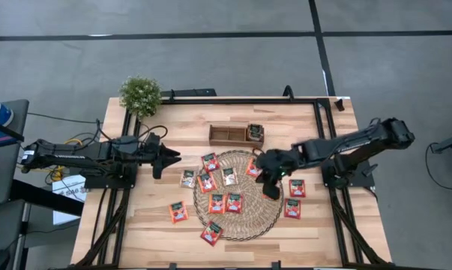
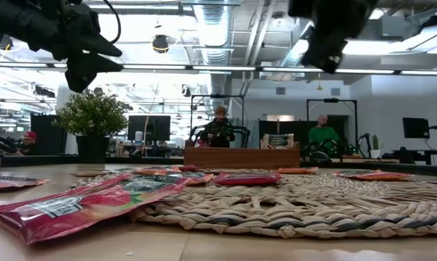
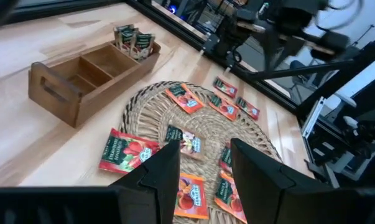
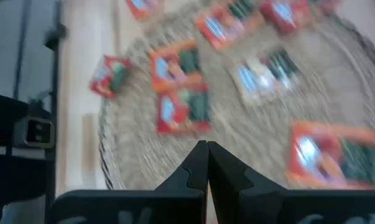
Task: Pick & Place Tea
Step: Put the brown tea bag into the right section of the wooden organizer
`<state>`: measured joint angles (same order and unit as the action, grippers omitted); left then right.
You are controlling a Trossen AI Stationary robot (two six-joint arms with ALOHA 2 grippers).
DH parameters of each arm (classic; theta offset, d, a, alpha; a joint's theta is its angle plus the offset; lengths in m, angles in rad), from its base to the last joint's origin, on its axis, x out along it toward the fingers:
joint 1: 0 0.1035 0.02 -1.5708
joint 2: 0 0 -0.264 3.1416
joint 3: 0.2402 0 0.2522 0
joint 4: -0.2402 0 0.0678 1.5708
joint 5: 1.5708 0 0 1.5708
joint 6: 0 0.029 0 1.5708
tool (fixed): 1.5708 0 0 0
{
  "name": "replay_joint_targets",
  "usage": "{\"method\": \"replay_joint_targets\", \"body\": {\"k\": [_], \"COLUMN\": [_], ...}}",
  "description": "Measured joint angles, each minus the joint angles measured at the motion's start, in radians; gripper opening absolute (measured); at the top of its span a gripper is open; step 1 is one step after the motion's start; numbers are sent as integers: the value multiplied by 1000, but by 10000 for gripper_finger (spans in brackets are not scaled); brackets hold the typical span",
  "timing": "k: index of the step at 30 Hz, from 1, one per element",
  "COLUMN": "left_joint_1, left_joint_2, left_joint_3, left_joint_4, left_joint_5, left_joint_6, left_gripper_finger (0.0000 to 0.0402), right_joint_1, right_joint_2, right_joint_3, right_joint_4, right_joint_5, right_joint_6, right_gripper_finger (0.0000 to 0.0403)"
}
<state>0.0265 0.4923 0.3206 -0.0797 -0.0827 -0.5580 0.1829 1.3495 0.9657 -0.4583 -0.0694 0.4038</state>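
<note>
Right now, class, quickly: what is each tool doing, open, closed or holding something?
Left tool: open, holding nothing, above the table's left side.
Right tool: closed, empty, above the straw mat.

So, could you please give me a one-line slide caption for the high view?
Tea sachets scattered over a woven mat; right gripper shut above it, left gripper open nearby.

Glossy foil-like tea sachets (image 1: 217,202), rough woven straw mat (image 1: 252,225), matt wood tray (image 1: 227,135), prob. unvarnished.
</note>
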Motion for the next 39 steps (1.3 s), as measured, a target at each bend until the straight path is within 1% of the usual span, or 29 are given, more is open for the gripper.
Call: {"method": "replay_joint_targets", "body": {"k": [3,5,6,8,11,13,15,17,21,24,26,28,30,31,37,39], "left_joint_1": [0,0,0,0,0,0,0,0,0,0,0,0,0,0,0,0], "left_joint_2": [0,0,0,0,0,0,0,0,0,4,6,11,16,21,34,40], "left_joint_3": [0,0,0,0,0,0,0,0,0,0,0,0,0,0,0,0], "left_joint_4": [0,0,-1,-1,-5,-8,-17,-32,-76,-102,-114,-116,-127,-123,-136,-130], "left_joint_5": [-15,-20,-20,-20,-21,-20,-18,-18,-16,-17,-20,-21,-23,-24,-29,-45], "left_joint_6": [5,6,5,5,-6,-6,-6,-6,-5,-5,-4,0,3,7,26,27], "left_gripper_finger": [133,133,133,133,133,133,133,133,133,133,133,133,133,133,133,133], "right_joint_1": [-1,-21,-37,-74,-119,-142,-155,-165,-187,-207,-217,-228,-237,-241,-259,-259], "right_joint_2": [53,90,110,149,214,254,307,354,455,518,546,583,611,625,654,653], "right_joint_3": [0,0,1,15,68,116,188,256,386,452,476,498,501,507,507,509], "right_joint_4": [134,199,220,221,220,181,136,35,-138,-208,-251,-242,-295,-286,-289,-269], "right_joint_5": [17,16,3,-58,-143,-169,-172,-172,-172,-173,-166,-164,-164,-164,-157,-115], "right_joint_6": [-63,-69,-70,-86,-136,-188,-251,-304,-390,-428,-439,-439,-439,-438,-413,-412], "right_gripper_finger": [0,0,0,0,0,0,2,12,55,91,114,132,147,154,174,175]}}
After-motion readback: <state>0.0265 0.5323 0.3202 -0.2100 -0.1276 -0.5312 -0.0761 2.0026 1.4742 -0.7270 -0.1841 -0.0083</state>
